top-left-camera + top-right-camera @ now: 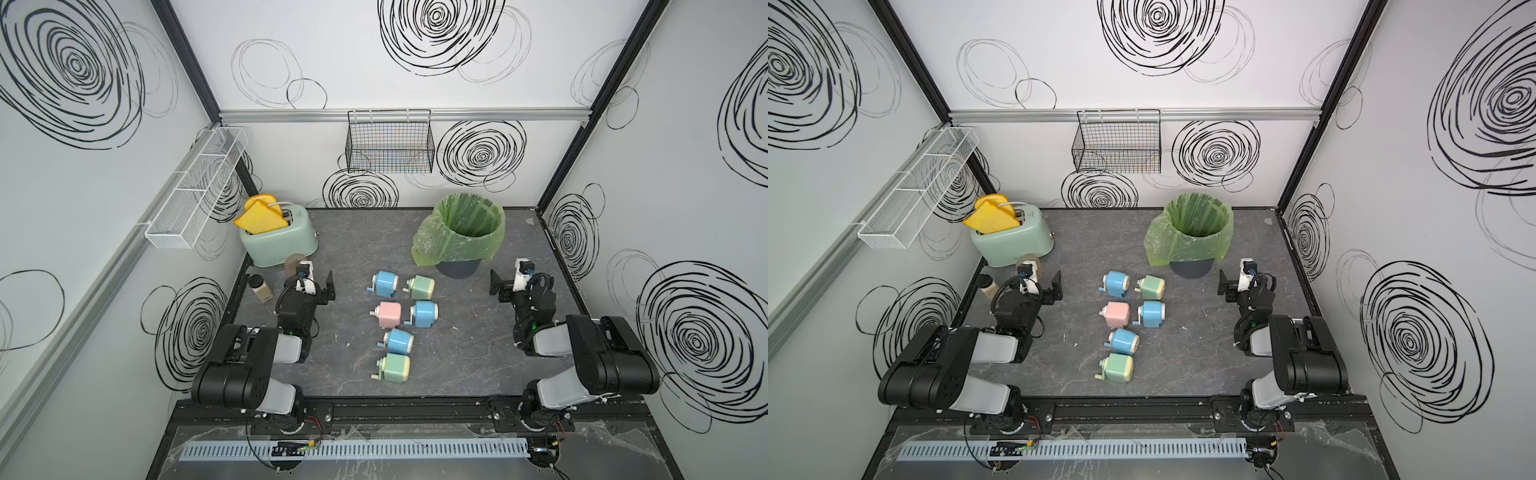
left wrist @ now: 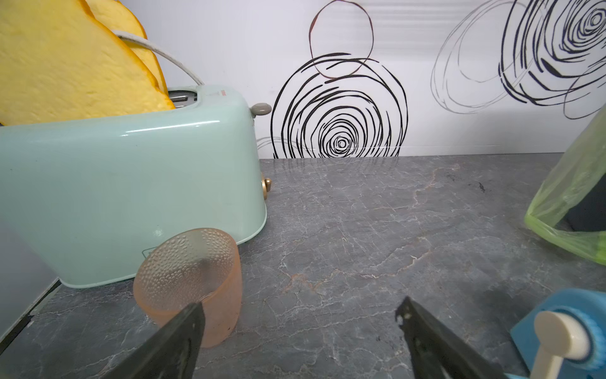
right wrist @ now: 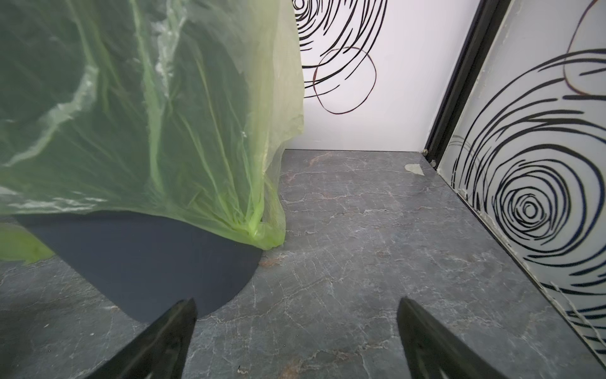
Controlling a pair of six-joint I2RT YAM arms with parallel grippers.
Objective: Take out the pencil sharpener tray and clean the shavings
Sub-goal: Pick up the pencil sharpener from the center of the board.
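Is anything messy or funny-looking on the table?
The two yellow toast slices lean sideways out of the mint-green toaster instead of standing straight, and the green bin liner sags loosely down one side of the dark bin. Nothing else stands out.

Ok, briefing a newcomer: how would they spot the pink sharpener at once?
Find the green-bagged bin at the back of the table. In front lie six sharpeners; the pink sharpener sits in the middle pair, on the side of the left arm. It is the only pink one: the rest are blue or green.
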